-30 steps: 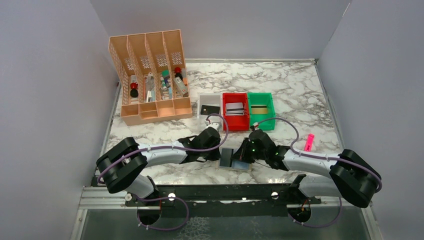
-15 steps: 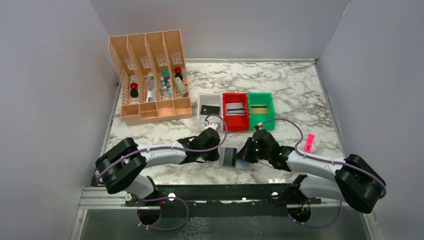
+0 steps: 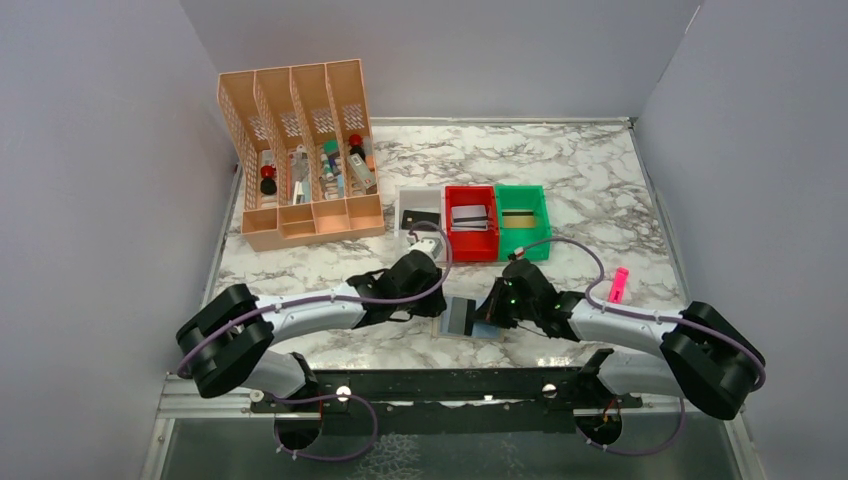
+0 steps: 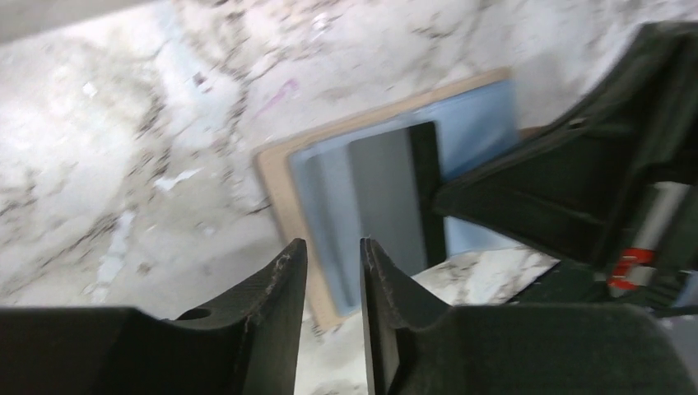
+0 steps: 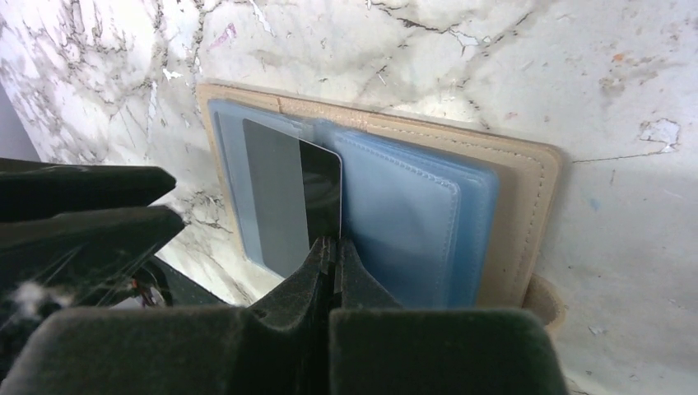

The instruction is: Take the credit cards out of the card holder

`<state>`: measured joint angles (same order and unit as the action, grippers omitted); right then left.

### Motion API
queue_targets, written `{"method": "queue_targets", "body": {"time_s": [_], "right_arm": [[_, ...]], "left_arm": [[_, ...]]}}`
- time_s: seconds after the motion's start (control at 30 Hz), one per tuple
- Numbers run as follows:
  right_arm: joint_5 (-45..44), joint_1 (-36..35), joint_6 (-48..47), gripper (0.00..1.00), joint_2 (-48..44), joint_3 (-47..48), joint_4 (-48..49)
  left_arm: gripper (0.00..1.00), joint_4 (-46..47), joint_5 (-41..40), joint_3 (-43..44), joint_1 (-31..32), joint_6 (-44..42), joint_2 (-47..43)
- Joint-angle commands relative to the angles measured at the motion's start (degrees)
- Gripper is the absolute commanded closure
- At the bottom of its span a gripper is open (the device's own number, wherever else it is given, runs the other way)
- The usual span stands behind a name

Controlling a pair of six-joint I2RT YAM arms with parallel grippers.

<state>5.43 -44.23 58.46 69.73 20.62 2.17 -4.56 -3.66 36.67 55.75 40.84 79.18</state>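
The card holder (image 5: 411,214) lies open on the marble near the front edge, two blue panels inside a tan border (image 4: 276,197). A dark credit card (image 5: 284,189) lies on its left panel, also visible in the left wrist view (image 4: 387,197). My right gripper (image 5: 333,247) is shut, its tips at the card's right edge by the fold. My left gripper (image 4: 329,255) stands just left of the holder (image 3: 482,328), jaws slightly apart with nothing between them. Other credit cards lie in the bins: black (image 3: 420,217), silver-grey (image 3: 469,215), gold-striped (image 3: 517,217).
Behind the holder stand a white bin (image 3: 405,196), a red bin (image 3: 470,243) and a green bin (image 3: 523,241). An orange slotted organizer (image 3: 300,160) fills the back left. A pink marker (image 3: 618,285) lies at the right. Walls close three sides.
The left gripper's jaws have parted from shut, and the left arm's elbow has swung left. The right gripper stays shut at the card holder.
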Motion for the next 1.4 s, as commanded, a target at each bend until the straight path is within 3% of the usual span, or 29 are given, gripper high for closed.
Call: {"method": "queue_targets", "body": {"time_s": [0.0,0.13,0.23,0.53,0.83,0.97,1.23,1.37], "right_arm": [[-1.35,0.19,-1.33,0.99,1.08,0.64,-1.49],[-2.14,0.20,-1.34,0.99,0.51,0.55,-1.73],[-2.29,0.19,-1.32,0.99,0.40,0.64,-1.91],[-2.28,0.19,-1.06,0.99,-0.12,0.47,-1.37],[-1.10,0.19,-0.03,0.98,-1.28,0.36,0.24],[-1.25,0.19,1.13,0.92,-2.02,0.04,0.50],[3.72,0.28,5.52,0.77,-1.38,-4.56,12.20],[4.94,0.28,6.68,0.76,0.50,-5.20,14.80]], "left_arm": [[0.65,8.74,6.56,3.12,0.26,-2.39,0.09],[0.65,11.98,12.17,4.69,0.24,-1.47,5.64],[0.71,14.19,14.17,3.95,0.24,1.25,8.86],[0.77,10.11,7.35,-0.36,0.37,3.88,7.05],[0.81,6.26,4.61,1.49,0.86,2.05,8.85],[0.85,2.95,2.82,1.38,1.47,3.04,9.89],[0.90,4.45,3.17,-1.40,1.73,4.22,9.04],[0.92,4.56,3.26,-1.51,1.73,4.34,9.07]]}}
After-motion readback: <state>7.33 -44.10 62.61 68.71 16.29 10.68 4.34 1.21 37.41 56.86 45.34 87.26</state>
